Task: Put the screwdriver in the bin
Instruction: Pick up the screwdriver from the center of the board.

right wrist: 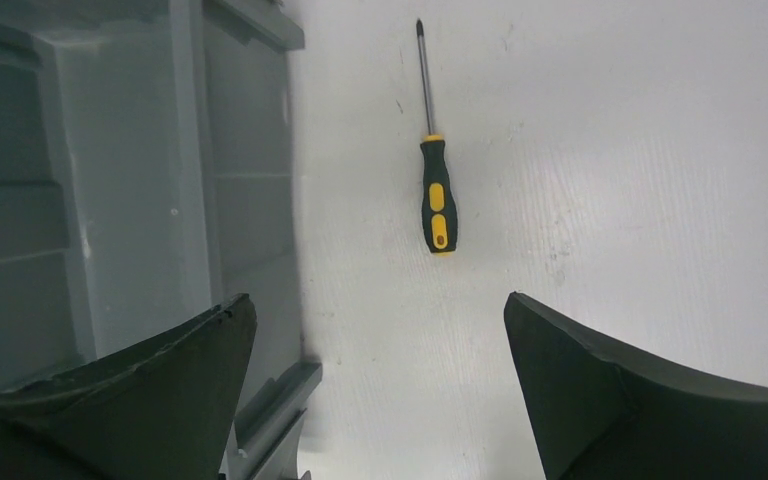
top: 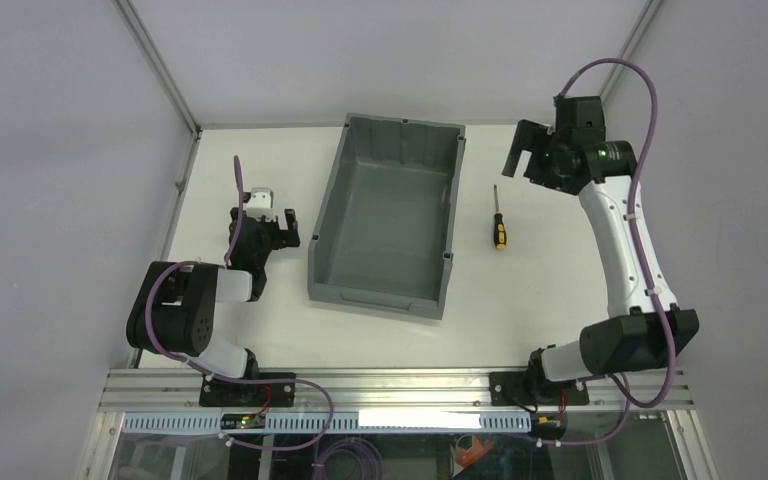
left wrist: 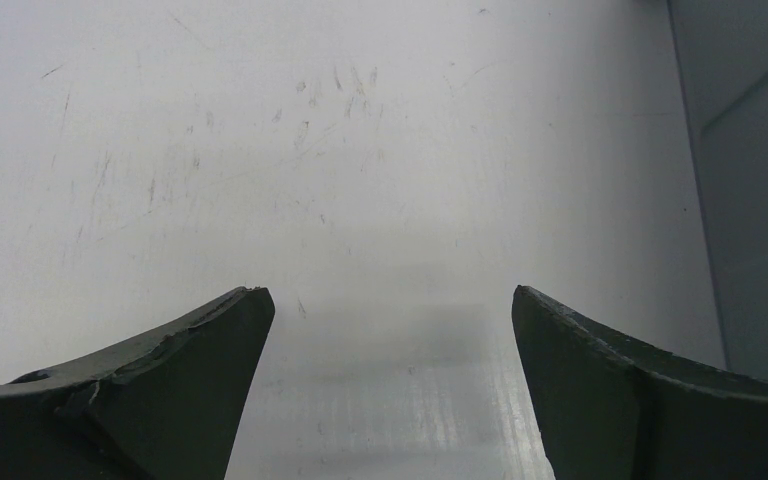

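Screwdriver point(right wrist: 437, 200) on the surface point(top: 520, 300) beside the bin point(top: 385, 220), both claws apart

The one grey bin stands mid-surface, and only its own bare floor shows inside. The one screwdriver lies outside it, near its right wall without touching, tip pointing to the far edge (yellow and black handle nearer the arms). White surface lies open around the tool, between the bin's wall and the right arm. There are two claws. The right claw point(right wrist: 378, 305) hangs above the far right with its jaws spread wide, holding nothing. The left claw point(left wrist: 389, 292) sits low, left of the bin, its jaws also apart.
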Available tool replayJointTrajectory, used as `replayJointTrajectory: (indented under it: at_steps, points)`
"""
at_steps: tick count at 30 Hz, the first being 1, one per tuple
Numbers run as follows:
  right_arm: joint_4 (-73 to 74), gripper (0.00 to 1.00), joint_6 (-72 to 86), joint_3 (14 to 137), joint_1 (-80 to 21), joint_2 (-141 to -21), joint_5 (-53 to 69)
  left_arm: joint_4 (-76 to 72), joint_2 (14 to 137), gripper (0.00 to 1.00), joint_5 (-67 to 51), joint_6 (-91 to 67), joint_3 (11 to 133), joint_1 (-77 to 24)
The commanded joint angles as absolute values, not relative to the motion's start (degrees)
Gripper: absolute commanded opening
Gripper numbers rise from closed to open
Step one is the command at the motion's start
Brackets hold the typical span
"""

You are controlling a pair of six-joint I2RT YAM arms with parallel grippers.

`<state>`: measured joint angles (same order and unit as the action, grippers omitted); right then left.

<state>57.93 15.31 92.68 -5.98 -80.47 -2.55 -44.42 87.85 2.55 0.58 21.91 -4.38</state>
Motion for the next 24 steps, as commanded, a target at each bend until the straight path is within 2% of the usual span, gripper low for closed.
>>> replayJointTrajectory:
  at_steps: [1, 24]
  points:
    - [61.65, 0.99, 15.33, 94.92, -5.74, -83.94, -2.88, -46.05, 86.22, 0.99, 1.67, 0.17, 21.97, -3.78]
    - [55.05, 0.97, 17.23, 84.05, -5.78, -97.7, -0.91, -46.08, 86.21, 0.99, 1.67, 0.16, 21.97, -3.78]
